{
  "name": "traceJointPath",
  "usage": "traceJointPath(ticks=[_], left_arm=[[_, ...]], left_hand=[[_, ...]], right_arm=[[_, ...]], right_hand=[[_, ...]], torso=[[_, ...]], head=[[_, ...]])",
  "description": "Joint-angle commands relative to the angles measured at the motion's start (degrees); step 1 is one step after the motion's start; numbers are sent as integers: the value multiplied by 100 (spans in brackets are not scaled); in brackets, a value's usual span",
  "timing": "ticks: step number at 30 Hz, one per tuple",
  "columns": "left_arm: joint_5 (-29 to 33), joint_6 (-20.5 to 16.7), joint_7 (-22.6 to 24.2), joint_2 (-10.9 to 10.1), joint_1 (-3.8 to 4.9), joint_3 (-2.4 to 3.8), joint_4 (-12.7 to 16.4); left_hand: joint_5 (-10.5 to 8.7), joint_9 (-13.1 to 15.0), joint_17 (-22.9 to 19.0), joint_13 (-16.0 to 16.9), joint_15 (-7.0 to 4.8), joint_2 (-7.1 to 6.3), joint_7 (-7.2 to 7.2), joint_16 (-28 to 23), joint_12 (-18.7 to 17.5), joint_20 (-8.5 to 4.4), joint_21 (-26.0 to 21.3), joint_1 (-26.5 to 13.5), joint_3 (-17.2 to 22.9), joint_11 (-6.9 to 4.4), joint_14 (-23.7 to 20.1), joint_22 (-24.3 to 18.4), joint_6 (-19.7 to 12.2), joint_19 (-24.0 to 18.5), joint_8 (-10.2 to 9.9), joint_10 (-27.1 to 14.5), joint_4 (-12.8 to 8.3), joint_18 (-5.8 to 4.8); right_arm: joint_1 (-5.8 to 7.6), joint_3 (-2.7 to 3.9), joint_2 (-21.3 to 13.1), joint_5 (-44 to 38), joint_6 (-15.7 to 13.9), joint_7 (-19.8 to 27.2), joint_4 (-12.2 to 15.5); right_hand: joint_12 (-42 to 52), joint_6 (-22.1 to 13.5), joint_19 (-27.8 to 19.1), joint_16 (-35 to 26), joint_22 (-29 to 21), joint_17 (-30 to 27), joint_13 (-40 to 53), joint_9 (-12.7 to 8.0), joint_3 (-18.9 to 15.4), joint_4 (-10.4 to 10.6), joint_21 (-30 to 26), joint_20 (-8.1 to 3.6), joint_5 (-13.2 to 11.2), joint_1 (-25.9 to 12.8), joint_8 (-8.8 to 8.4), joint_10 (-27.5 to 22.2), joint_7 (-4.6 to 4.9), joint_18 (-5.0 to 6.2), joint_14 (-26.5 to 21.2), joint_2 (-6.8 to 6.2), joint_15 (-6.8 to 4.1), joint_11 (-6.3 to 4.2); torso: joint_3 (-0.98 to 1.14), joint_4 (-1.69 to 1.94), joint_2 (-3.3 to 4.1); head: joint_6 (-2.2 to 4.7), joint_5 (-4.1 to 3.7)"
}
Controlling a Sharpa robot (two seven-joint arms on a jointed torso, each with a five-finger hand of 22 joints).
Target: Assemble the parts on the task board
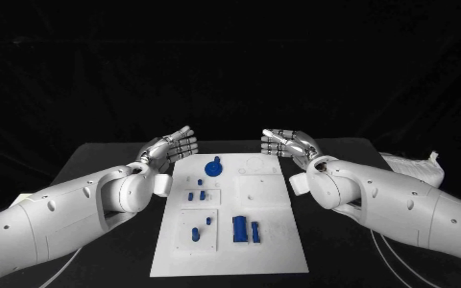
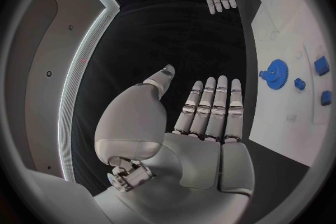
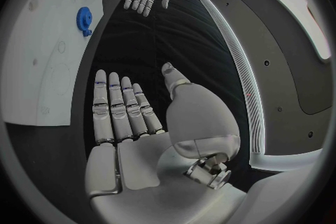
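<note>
Left hand: the left hand hovers above the table just off the far left corner of the board, fingers straight, side by side, thumb out, holding nothing; the left wrist view shows the same flat, bare palm.
Right hand: the right hand hangs near the far right corner, fingers stretched and slightly fanned, nothing in them; its flat palm shows in the right wrist view.
Board: the white board lies flat in the middle of the black table, between the two arms.
Gear: a blue gear sits at the far end of the board.
Small pieces: blue pegs mid-board; taller blue blocks nearer the robot, probably upright, though that is hard to tell.
Paper: something white and crumpled lies beyond the right arm at the table's edge.
</note>
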Motion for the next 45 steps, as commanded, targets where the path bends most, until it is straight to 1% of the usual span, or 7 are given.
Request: traceJointPath(ticks=[1, 5, 6, 7, 14, 16, 45], left_arm=[[-118, -421, 149, 0, -29, 28, 154], [-251, -1018, 317, -28, -111, 72, 435], [-287, -1183, 364, -35, -134, 84, 513], [-326, -1357, 413, -43, -157, 97, 595], [-569, -2455, 723, -94, -308, 177, 1113], [-619, -2680, 787, -104, -339, 194, 1219], [-715, -3109, 908, -124, -397, 225, 1422]], left_hand=[[-295, -123, -562, -117, -205, 218, -247, -319, -214, -365, -162, -1789, -527, -237, -1288, -405, -1331, -1108, -140, -1364, -59, -276], [-295, -123, -562, -117, -645, 218, -332, -424, -685, -493, -162, -2400, -706, -318, -1729, -543, -1788, -1487, -140, -1832, -59, -363], [-295, -123, -562, -117, -645, 218, -351, -451, -685, -519, -162, -2541, -749, -337, -1829, -575, -1893, -1575, -140, -1939, -59, -390], [-295, -123, -562, -117, -645, 218, -367, -468, -685, -544, -162, -2661, -781, -741, -1916, -602, -1981, -1649, -140, -2030, -59, -389], [-295, -123, -562, -117, -645, 218, -774, -989, -685, -686, -162, -3354, -985, -741, -2416, -760, -2499, -2079, -140, -2560, -59, -450], [-295, -123, -562, -117, -645, 218, -774, -989, -685, -722, -162, -3527, -1037, -741, -2539, -799, -2625, -2186, -140, -2690, -59, -888], [-295, -123, -562, -117, -645, 218, -774, -989, -685, -1145, -162, -4978, -1649, -741, -3593, -1271, -3724, -3073, -140, -3808, -59, -888]], right_arm=[[15, -31, -26, 235, -437, 236, 189], [35, -133, -92, 584, -1034, 538, 566], [41, -161, -110, 678, -1195, 619, 667], [46, -186, -127, 766, -1345, 695, 762], [71, -312, -209, 1198, -2083, 1067, 1228], [75, -332, -222, 1266, -2199, 1126, 1301], [78, -346, -231, 1315, -2282, 1168, 1354]], right_hand=[[-118, -1260, -1435, -123, -152, -302, -210, -193, -222, -32, -255, -313, -222, -1810, -117, -1415, -231, -276, -1477, 21, -495, -220], [-118, -1691, -1925, -123, -152, -406, -657, -603, -288, -32, -255, -421, -693, -2429, -117, -1898, -310, -363, -1983, 21, -495, -691], [-118, -1791, -2039, -123, -152, -429, -657, -603, -701, -32, -255, -445, -693, -2571, -117, -2011, -726, -389, -2100, 21, -495, -691], [-118, -1875, -2136, -123, -152, -449, -657, -603, -701, -32, -255, -465, -693, -2692, -117, -2102, -726, -389, -2198, 21, -495, -691], [-118, -2365, -2691, -123, -152, -948, -657, -603, -701, -32, -255, -979, -693, -3394, -117, -2654, -726, -451, -2771, 21, -495, -691], [-118, -2486, -2827, -123, -152, -948, -657, -603, -701, -32, -255, -979, -693, -3569, -117, -2790, -726, -881, -2913, 21, -495, -691], [-118, -3952, -4072, -123, -152, -948, -657, -603, -701, -32, -255, -979, -693, -5135, -117, -4014, -726, -881, -4192, 21, -495, -691]], torso=[[19, -59, -189], [32, -95, -304], [33, -98, -314], [33, -99, -319], [34, -99, -319], [34, -99, -319], [34, -99, -319]], head=[[154, 115], [261, 196], [271, 203], [275, 206], [275, 207], [275, 207], [275, 207]])
